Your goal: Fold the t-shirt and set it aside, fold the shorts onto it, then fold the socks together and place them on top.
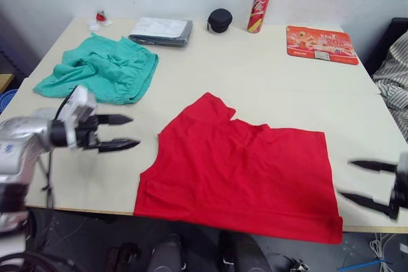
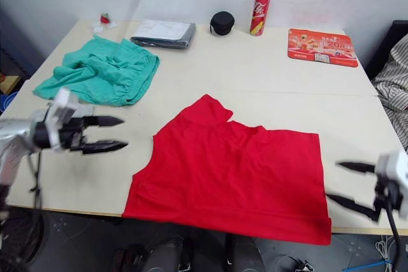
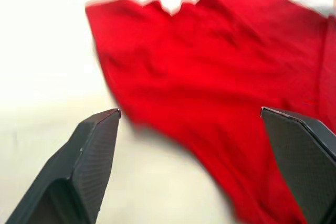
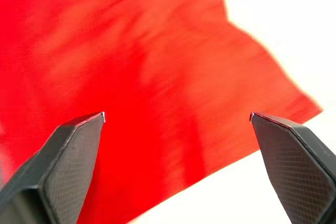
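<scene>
The red t-shirt [image 1: 239, 173] lies spread flat on the cream table [image 1: 255, 74], near the front edge, with one sleeve pointing toward the back. My left gripper [image 1: 132, 132] hovers open just left of the shirt's left edge, fingertips aimed at it and holding nothing. To the right of the shirt's right hem, my right gripper [image 1: 345, 178] is also open and empty. Each wrist view looks between spread fingers onto red t-shirt cloth [image 3: 220, 77] [image 4: 131, 77]. The teal-green shorts [image 1: 102, 68] lie crumpled at the back left. The socks are mostly hidden behind my left arm.
Along the back of the table stand a folded grey cloth [image 1: 161, 30], a black round case [image 1: 220, 20], a red can [image 1: 259, 9] and an orange-red flat packet [image 1: 321, 44]. A small red-and-white item [image 1: 100, 17] sits at the back left corner. Striped fabric [image 1: 394, 74] hangs beyond the right edge.
</scene>
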`<state>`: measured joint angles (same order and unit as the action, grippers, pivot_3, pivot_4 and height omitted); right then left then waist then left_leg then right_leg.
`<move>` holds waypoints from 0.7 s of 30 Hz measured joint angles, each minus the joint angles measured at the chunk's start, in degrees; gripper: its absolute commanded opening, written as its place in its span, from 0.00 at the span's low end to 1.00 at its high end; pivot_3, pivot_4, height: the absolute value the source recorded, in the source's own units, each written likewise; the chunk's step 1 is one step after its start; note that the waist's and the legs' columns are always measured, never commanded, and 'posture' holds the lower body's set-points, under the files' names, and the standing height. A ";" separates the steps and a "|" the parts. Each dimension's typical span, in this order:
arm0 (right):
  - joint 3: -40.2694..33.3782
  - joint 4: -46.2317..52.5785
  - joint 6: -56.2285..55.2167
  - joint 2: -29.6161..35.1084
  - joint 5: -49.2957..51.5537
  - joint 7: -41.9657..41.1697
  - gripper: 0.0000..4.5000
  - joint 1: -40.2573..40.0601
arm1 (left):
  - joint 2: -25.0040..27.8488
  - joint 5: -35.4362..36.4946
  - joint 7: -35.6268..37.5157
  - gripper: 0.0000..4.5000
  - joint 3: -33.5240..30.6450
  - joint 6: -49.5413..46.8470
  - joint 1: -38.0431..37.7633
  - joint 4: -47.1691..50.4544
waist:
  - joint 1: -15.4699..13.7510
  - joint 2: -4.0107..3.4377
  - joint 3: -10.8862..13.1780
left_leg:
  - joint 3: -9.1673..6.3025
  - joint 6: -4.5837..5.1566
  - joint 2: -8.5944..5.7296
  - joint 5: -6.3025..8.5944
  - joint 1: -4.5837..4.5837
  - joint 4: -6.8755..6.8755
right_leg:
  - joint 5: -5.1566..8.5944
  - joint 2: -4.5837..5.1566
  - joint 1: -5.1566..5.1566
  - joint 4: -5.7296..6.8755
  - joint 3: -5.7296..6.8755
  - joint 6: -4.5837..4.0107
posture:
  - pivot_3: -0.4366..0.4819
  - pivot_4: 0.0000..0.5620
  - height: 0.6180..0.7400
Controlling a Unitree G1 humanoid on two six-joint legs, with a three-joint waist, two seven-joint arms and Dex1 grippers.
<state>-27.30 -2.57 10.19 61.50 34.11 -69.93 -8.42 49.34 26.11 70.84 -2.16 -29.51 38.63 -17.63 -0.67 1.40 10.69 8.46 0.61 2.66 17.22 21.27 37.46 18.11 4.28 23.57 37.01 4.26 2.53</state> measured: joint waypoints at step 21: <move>26.10 -57.55 -1.42 -12.88 -24.71 -0.59 1.00 57.64 | -31.11 -22.43 -30.87 1.00 3.78 15.87 33.63 -58.49 | 2.27 0.15 0.20 | 0.31 0.13 0.01 -0.08 1.09 0.97 | -0.13 0.11 1.10 0.81 -0.20 0.27 | 0.48 0.27 1.00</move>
<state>-1.20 -60.12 8.77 48.62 9.40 -70.52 49.22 18.24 3.69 39.97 1.63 -13.64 72.26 -76.13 1.60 1.55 10.90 8.78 0.75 2.67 17.14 22.36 38.43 17.98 4.39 24.67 37.82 4.06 2.80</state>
